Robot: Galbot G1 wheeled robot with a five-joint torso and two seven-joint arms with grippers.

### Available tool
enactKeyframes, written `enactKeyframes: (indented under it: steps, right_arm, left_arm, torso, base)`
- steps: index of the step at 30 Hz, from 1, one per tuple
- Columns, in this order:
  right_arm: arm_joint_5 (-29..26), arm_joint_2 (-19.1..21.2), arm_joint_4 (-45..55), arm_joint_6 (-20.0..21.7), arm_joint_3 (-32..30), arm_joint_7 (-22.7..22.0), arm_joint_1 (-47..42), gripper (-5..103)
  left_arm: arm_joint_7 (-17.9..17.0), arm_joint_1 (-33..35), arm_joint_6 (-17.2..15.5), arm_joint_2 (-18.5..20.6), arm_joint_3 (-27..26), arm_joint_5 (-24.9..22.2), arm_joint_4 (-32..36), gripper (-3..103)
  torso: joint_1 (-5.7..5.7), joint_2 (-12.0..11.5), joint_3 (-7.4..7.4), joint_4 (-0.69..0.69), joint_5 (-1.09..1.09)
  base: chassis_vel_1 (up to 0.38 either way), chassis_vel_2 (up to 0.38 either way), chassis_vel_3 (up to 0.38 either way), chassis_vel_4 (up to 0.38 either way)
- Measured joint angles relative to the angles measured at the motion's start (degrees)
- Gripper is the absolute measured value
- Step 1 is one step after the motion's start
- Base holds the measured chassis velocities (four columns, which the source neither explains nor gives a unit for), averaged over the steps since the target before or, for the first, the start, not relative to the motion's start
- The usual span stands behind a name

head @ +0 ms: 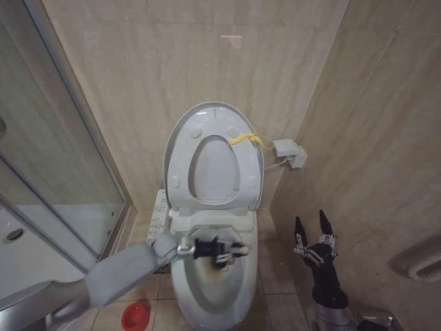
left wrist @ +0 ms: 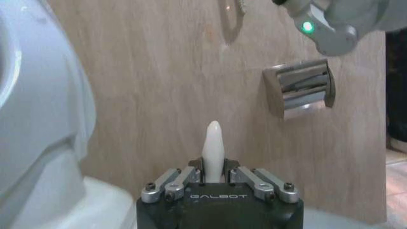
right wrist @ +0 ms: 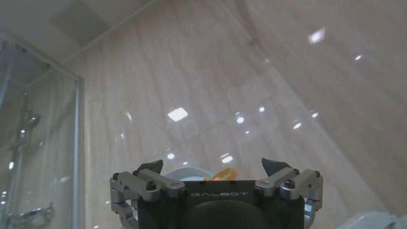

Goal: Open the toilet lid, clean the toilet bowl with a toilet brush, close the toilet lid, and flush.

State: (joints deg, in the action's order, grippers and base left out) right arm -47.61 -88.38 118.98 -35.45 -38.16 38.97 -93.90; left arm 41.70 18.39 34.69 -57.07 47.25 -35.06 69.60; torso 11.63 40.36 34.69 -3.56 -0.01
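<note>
One gripper, left gripper [head: 231, 249], clamps toilet brush [left wrist: 212, 150] over toilet bowl [head: 207, 293]; scrubbing step; next: push head down; right gripper [head: 313, 224] spread, empty.

The toilet lid [head: 215, 114] is raised against the rear wall — the toilet bowl [head: 207, 293] is set before it. The left gripper [head: 231, 249] is held over the bowl; the right gripper [head: 311, 225] is kept to its right.
</note>
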Motion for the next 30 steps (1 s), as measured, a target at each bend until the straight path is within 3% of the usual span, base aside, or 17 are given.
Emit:
enactKeyframes:
  steps: [7,10,15,18,20,22,25,27,30]
  right_arm:
    - [0.2,-0.6,-0.3,-0.1,-0.5,0.2,-0.4,100]
    - [0.2,-0.6,0.0,-0.1,-0.5,0.2,-0.5,100]
    - [0.0,-0.1,0.6,0.0,-0.1,0.4,-0.6,100]
    - [-0.3,-0.1,1.0,0.0,-0.2,0.5,-0.9,100]
    - [-0.5,-0.3,1.9,0.0,-0.4,0.5,-1.1,100]
    - [-0.7,-0.2,2.9,0.0,-0.6,0.4,-1.5,100]
    - [-0.9,-0.1,3.6,0.1,-0.8,0.4,-1.9,100]
    - [-1.0,0.2,3.8,0.2,-1.0,0.4,-1.9,100]
    - [-1.1,0.4,3.8,0.2,-1.0,0.4,-1.8,100]
  left_arm:
    - [-0.6,-2.2,-0.1,-4.1,-1.6,-1.2,4.7,20]
    - [-0.1,-1.9,0.2,-3.8,-1.0,-0.7,3.8,20]
    - [0.8,0.8,0.7,-1.4,-0.3,1.0,0.7,20]
    - [0.8,0.4,0.7,-2.2,-0.3,0.9,1.9,20]
    - [0.3,-0.5,0.4,-3.8,-0.9,0.1,4.5,20]
    - [0.2,-0.9,0.3,-4.2,-1.4,-0.3,5.9,20]
    - [0.6,-0.4,0.4,-3.1,-0.9,-0.2,4.9,20]
    - [1.0,0.7,0.6,-1.6,-0.1,0.1,3.0,20]
    - [1.1,2.1,0.7,-0.5,0.2,0.4,1.9,20]
  torso:
    - [0.0,0.0,-0.01,-0.2,0.01]
    - [0.0,0.0,-0.01,-0.19,0.02]
    - [0.0,0.0,0.0,0.0,0.01]
    - [-0.01,0.0,0.0,-0.02,0.01]
    - [0.0,0.0,-0.01,-0.16,-0.01]
    - [0.0,0.0,-0.01,-0.2,0.02]
    - [0.0,0.0,-0.01,-0.19,0.0]
    - [0.0,0.0,0.0,-0.07,0.02]
    - [0.0,0.0,0.0,-0.02,0.0]
  base:
    - [0.012,0.009,-0.002,0.003]
    - [-0.04,-0.055,-0.018,-0.016]
    - [0.0,0.0,0.0,0.0]
    - [0.0,0.0,0.0,0.0]
    - [0.0,0.0,0.0,0.0]
    - [0.0,0.0,0.0,0.0]
    - [0.0,0.0,0.0,0.0]
    - [0.0,0.0,0.0,0.0]
    - [0.0,0.0,0.0,0.0]
